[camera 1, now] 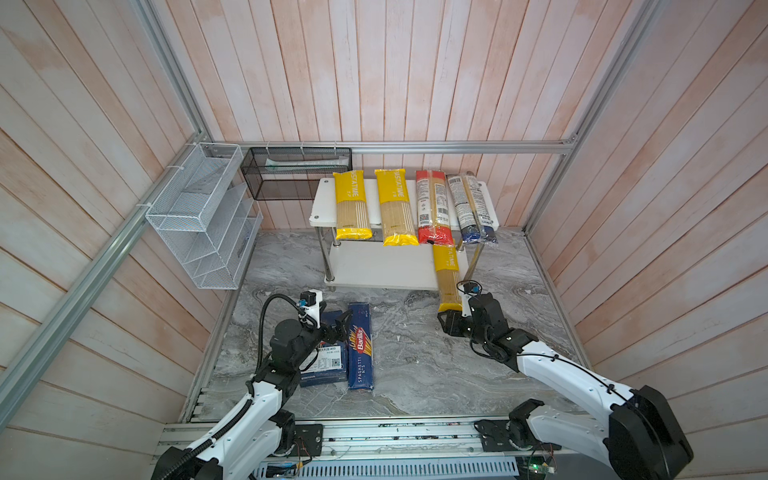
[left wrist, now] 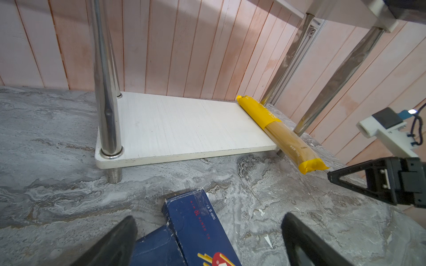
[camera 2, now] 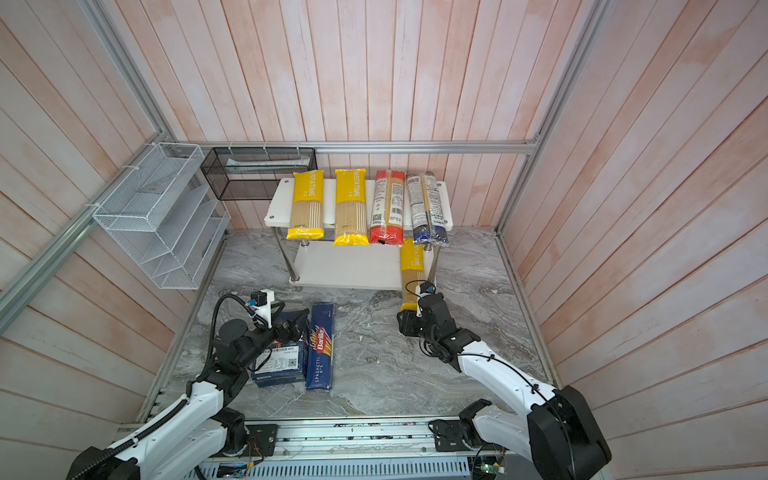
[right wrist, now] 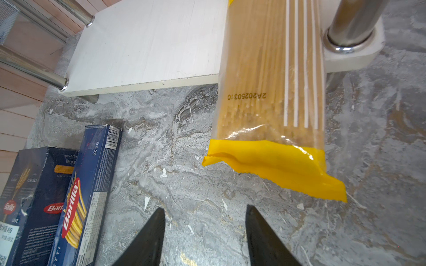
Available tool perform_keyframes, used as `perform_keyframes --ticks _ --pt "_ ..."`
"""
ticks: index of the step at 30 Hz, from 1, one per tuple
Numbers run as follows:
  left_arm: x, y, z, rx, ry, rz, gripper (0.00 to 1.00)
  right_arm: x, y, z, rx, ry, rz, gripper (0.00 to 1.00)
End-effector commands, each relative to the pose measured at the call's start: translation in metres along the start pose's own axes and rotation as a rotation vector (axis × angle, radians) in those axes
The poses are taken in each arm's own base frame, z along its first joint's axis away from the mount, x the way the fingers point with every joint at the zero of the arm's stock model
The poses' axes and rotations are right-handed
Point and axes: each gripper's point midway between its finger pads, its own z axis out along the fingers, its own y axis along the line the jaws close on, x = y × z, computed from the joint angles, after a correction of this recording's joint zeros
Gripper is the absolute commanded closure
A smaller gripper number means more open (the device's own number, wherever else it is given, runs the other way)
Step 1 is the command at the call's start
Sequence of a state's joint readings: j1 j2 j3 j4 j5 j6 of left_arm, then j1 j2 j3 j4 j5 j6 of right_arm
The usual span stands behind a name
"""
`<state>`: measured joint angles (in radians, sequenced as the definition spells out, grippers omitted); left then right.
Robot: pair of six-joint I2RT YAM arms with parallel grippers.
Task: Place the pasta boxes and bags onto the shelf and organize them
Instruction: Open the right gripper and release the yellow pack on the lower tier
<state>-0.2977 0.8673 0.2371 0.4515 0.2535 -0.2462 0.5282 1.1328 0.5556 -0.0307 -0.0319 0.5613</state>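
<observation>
**Stock list, as I see it from the console**

1. Shelf [camera 1: 324,198]: two white boards on chrome legs. Its top is full. Two yellow bags [camera 1: 352,203] [camera 1: 395,208], a red-ended bag [camera 1: 433,208] and a blue-ended bag [camera 1: 473,208] lie side by side, and all overhang the shelf's front edge.

2. Third yellow bag [camera 1: 448,274]: a clear sleeve with yellow ends, pale straight strands and a printed code near the crumpled seal. It lies along the right edge of the shelf's lower board [camera 1: 374,266], just inside the right front leg [right wrist: 352,20]. Its near end sticks out past the shelf's front.

3. Right claw [right wrist: 205,210]: just in front of that bag's seal, out from the shelf's right front corner. The jaws are partly apart with nothing between them.

4. Left claw [left wrist: 208,217]: out from the shelf's left half, over the boxes. The jaws are wide and grip nothing.

5. Narrow box [camera 1: 360,347] and wide box [camera 1: 328,363]: dark blue, lying flat and touching on the tabletop [camera 1: 415,353] in front of the shelf's left half. Neither is shelved yet.

**Step in hand, by my reckoning:** seating the third bag. I would meet the seal end squarely and push along the bag's length toward the shelf's back, low and slow. That way the strands should not buckle, and the bag should neither swing into the leg nor slip off the board's right edge.
</observation>
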Motion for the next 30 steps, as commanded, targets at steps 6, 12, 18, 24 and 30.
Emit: perform_keyframes --ticks 6,12,18,24,30 --pt "-0.004 -0.004 -0.001 0.016 -0.017 0.027 0.00 -0.001 -0.001 0.009 -0.018 0.007 0.010 0.44" --pt "-0.004 -0.003 -0.001 0.012 -0.019 0.030 0.00 -0.007 -0.004 0.016 -0.027 0.007 0.016 0.44" --pt "-0.004 -0.003 0.000 0.014 -0.016 0.026 0.00 -0.014 0.001 0.021 -0.046 0.010 0.005 0.44" --pt "-0.004 -0.003 -0.001 0.013 -0.017 0.028 0.00 -0.022 0.004 0.026 -0.048 0.000 -0.004 0.44" --pt "-0.004 -0.003 -0.001 0.010 -0.017 0.026 0.00 -0.025 -0.001 0.035 -0.024 0.006 -0.007 0.44"
